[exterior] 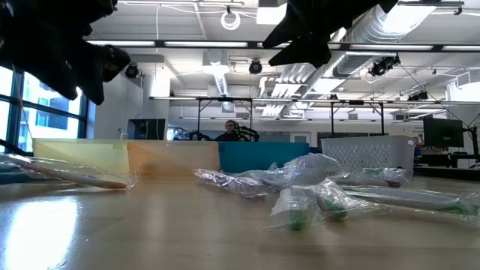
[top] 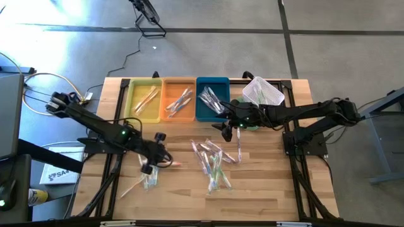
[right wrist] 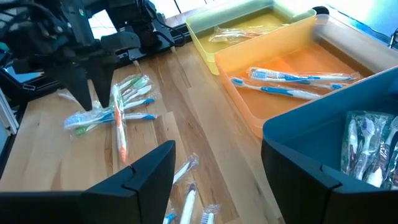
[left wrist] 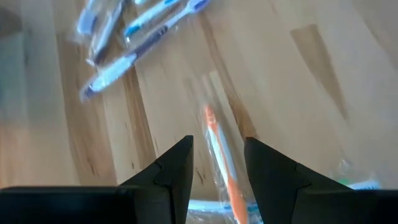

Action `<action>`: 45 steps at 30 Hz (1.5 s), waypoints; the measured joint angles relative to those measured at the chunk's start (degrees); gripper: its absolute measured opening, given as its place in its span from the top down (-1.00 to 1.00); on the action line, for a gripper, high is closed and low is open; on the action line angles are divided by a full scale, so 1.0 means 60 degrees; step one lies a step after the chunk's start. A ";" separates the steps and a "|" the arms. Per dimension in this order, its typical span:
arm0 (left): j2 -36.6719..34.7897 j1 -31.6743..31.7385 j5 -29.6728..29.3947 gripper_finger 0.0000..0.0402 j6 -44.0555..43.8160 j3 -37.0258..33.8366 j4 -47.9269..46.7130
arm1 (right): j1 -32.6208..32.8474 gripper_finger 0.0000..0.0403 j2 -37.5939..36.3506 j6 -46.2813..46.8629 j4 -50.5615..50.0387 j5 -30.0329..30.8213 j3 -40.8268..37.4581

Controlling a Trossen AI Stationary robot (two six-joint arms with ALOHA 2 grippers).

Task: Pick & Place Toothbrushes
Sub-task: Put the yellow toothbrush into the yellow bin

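My left gripper is over the table's left half, part open above an orange-handled toothbrush in a clear wrapper. The right wrist view shows this toothbrush too. A small heap of green and blue toothbrushes lies on the wood just below it. My right gripper is open and empty by the near wall of the blue tray. A larger heap of wrapped toothbrushes lies at mid-table, and the low view shows this heap from the side. My left gripper has the orange toothbrush below its two open fingers. The fingers slant down from the table's left. The toothbrush runs on past the fingertips toward the table's right.
The yellow tray, orange tray and blue tray stand in a row at the far edge, each with some toothbrushes inside. A white mesh basket sits right of them. One toothbrush lies near my right gripper. Bare wood lies along the near edge.
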 joint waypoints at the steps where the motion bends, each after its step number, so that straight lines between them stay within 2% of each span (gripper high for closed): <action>1: 0.0089 0.0000 0.0019 0.31 -0.0076 0.0000 -0.0027 | 0.0000 -0.15 0.0000 0.0000 0.0000 0.0000 0.0000; 22: 0.2332 0.0000 0.0812 0.31 -0.1545 0.0000 0.0156 | 0.0000 -0.15 0.0000 -0.0251 -0.0047 0.0000 0.0000; 40: 0.3470 0.0000 0.0778 0.31 -0.1826 0.0006 0.0382 | 0.0000 -0.15 0.0000 -0.0255 -0.0047 -0.0001 0.0000; 45: 0.3457 0.0000 0.0745 0.47 -0.1769 -0.0004 0.0560 | -0.0004 -0.15 0.0000 -0.0255 -0.0047 -0.0004 0.0000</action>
